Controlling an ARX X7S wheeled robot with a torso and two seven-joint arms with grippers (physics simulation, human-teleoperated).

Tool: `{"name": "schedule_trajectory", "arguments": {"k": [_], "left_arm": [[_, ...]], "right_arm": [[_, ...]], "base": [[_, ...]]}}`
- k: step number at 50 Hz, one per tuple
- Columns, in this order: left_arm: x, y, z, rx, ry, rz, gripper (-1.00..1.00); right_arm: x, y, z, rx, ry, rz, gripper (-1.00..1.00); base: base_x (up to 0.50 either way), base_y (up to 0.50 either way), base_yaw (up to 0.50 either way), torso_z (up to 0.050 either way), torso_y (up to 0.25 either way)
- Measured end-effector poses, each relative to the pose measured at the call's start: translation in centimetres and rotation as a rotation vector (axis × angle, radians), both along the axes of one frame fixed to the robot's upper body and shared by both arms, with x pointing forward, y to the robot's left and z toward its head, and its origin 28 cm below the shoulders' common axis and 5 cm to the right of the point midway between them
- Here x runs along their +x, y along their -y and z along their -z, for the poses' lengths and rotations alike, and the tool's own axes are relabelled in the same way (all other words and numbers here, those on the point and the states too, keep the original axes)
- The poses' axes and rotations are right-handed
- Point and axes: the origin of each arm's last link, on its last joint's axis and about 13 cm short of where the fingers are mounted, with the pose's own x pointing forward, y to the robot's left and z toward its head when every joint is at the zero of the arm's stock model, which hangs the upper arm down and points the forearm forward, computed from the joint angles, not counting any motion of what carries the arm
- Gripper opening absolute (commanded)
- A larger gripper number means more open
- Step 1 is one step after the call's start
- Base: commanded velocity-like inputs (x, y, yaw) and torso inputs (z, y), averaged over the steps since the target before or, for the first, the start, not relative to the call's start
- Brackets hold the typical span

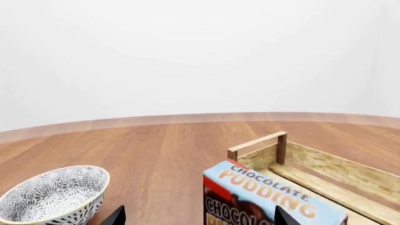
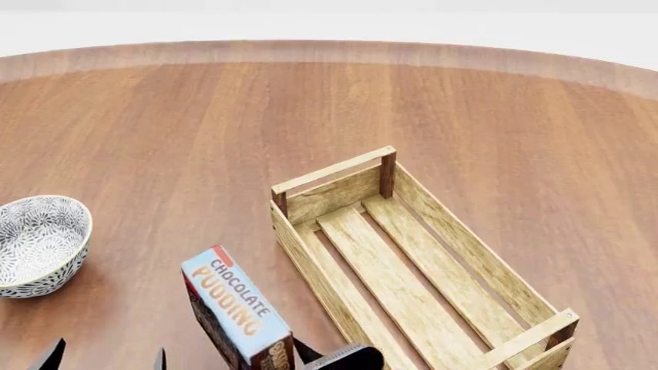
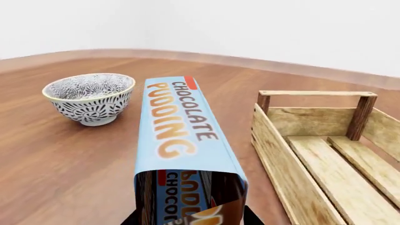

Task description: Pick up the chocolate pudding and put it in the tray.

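Note:
The chocolate pudding [image 2: 234, 308] is a carton with a light-blue face and orange lettering, standing on a narrow side just left of the tray [image 2: 464, 248]. My right gripper [image 3: 190, 218] is shut on the near end of the chocolate pudding [image 3: 181, 126], a dark finger on each side. In the head view the right gripper [image 2: 344, 358] shows at the bottom edge behind the carton. My left gripper [image 2: 106, 361] stands open and empty left of the carton. From the left wrist, the chocolate pudding [image 1: 269, 194] shows ahead, in front of the tray [image 1: 331, 171]. The carton's bottom edge is out of frame.
A grey-white patterned bowl [image 2: 36, 243] sits on the round wooden table [image 2: 206, 139] left of the carton. It shows again as the bowl [image 1: 56, 192] and the bowl [image 3: 91, 96] in the wrist views. The tray [image 3: 270, 136] holds nothing.

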Motion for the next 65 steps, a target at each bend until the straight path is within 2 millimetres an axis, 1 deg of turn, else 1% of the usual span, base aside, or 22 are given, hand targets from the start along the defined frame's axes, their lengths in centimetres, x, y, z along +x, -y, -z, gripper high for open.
{"name": "schedule_trajectory", "arguments": {"k": [17, 45, 57, 65], "left_arm": [[0.1, 0.1, 0.1, 0.001, -0.004, 0.001, 1.0], [0.2, 0.2, 0.4, 0.007, -0.012, 0.007, 1.0], [0.2, 0.3, 0.5, 0.008, -0.015, 0.009, 1.0], [0.2, 0.3, 0.5, 0.009, -0.015, 0.01, 1.0]], "right_arm": [[1.2, 0.8, -1.7, -0.003, 0.018, 0.048, -1.0], [2.6, 2.1, -5.4, 0.002, 0.063, 0.116, -1.0], [3.3, 3.1, -6.0, 0.017, 0.068, 0.171, -1.0], [3.7, 4.0, -6.1, 0.028, 0.066, 0.219, -1.0]], "base": [[0.0, 0.0, 0.0, 0.0, 0.001], [0.0, 0.0, 0.0, 0.0, 0.0], [0.0, 0.0, 0.0, 0.0, 0.001], [0.0, 0.0, 0.0, 0.0, 0.0]]}}
